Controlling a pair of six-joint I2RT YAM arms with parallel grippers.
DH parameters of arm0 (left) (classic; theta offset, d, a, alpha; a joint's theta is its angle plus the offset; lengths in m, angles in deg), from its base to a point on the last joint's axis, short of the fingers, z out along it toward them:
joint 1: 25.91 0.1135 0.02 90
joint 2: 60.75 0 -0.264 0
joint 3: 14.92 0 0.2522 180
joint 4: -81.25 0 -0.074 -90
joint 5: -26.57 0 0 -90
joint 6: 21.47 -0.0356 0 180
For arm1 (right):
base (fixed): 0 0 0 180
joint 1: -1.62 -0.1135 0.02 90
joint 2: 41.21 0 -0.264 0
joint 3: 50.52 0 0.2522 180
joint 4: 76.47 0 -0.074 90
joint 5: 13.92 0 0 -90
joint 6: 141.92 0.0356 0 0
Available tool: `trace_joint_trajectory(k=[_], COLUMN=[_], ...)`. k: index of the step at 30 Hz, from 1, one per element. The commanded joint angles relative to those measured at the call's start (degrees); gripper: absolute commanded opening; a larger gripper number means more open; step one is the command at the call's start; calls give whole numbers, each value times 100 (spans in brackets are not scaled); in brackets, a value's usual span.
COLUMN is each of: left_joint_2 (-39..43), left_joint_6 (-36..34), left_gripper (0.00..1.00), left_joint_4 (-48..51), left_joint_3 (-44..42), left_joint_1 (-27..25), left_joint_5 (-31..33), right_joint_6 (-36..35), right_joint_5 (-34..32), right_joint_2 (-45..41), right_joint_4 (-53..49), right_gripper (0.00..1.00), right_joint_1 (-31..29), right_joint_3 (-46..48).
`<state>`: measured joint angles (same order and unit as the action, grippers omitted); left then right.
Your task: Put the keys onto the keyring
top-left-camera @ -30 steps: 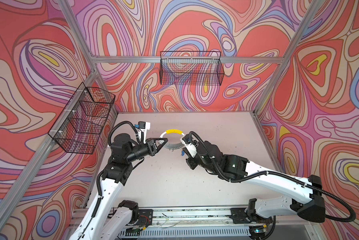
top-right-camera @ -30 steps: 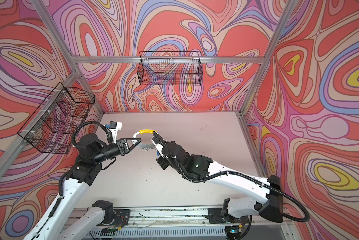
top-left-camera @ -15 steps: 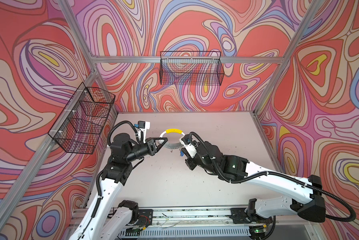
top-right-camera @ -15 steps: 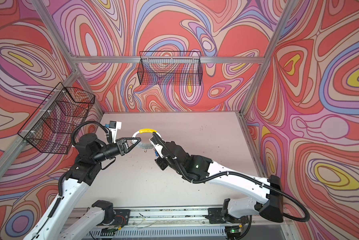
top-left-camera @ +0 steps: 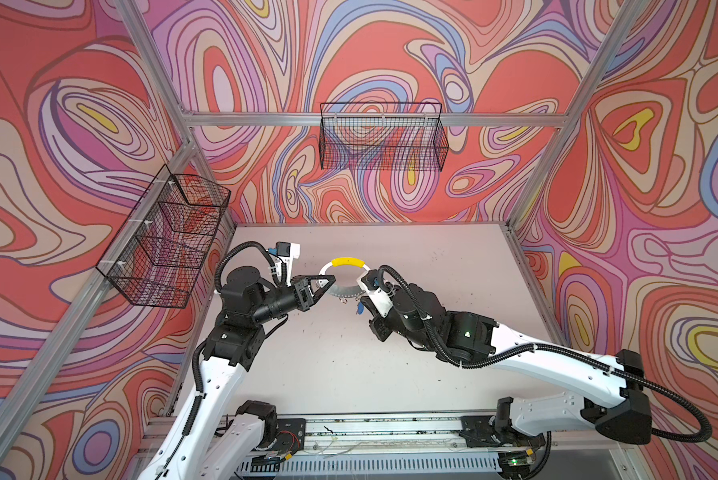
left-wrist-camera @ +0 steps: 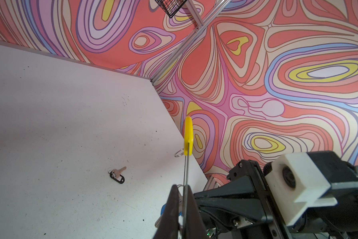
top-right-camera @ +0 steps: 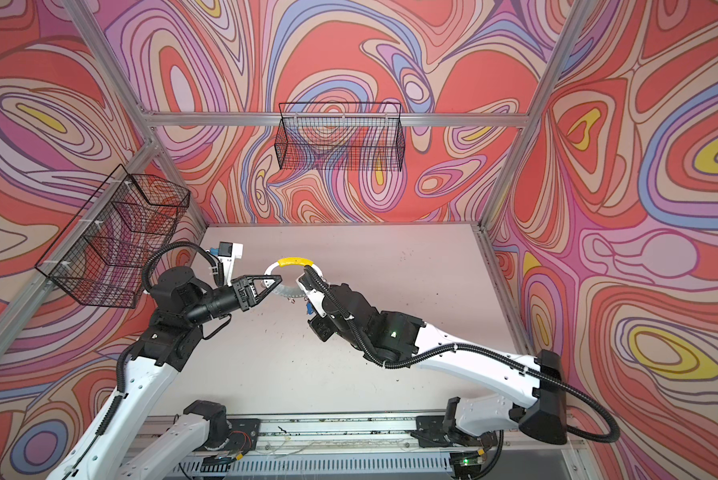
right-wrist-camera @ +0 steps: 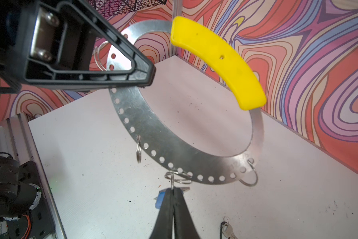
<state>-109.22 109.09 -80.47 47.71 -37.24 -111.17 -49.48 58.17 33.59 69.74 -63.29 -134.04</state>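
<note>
While the left arm props it up, keyring (right-wrist-camera: 147,124): standing on edge in the air over the tabletop (top-left-camera: 349,374), mid-width and toward the far edge, yellow sleeve (top-left-camera: 347,262) on top.
Left gripper (top-left-camera: 330,281): fingers clamped on the ring's flat rim, on the side away from the right arm.
Right gripper (right-wrist-camera: 174,194): fingers pinched together on the blue-tag key (right-wrist-camera: 160,200), looks like by its tiny split ring, right under the ring's lowest arc.
Wire loop (right-wrist-camera: 178,177): hangs off the perforated band and touches what the right fingers hold; can't tell if it's hooked through yet.
Black-tag key (left-wrist-camera: 117,175): flat on the tabletop, well apart from the ring, over toward the right edge.
Step in hand: my guess is threading the blue one onto that loop.
How to do it well: hold the left arm dead rigid and make tiny right-arm moves along the loop's coil. No yanking, that loop swings freely.
Watch out: it's only a rim pinch on the left, so a hard push could twist the ring in the fingers.
</note>
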Motion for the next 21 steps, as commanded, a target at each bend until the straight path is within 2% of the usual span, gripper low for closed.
trace_joint_trajectory(k=[1, 12, 21], left_joint_2=[22, 39, 44], left_joint_6=[32, 12, 57], left_gripper=[0, 0, 0], left_joint_4=[-7, 34, 24], left_joint_3=[99, 77, 92], left_joint_1=[-36, -36, -36], left_joint_5=[-55, -50, -50], right_joint_6=[-112, -188, -433], right_joint_5=[18, -34, -443], right_joint_2=[38, 130, 380], right_joint_4=[139, 92, -60], right_gripper=[0, 0, 0], right_joint_1=[-51, -152, -434], right_joint_3=[-63, -147, -319])
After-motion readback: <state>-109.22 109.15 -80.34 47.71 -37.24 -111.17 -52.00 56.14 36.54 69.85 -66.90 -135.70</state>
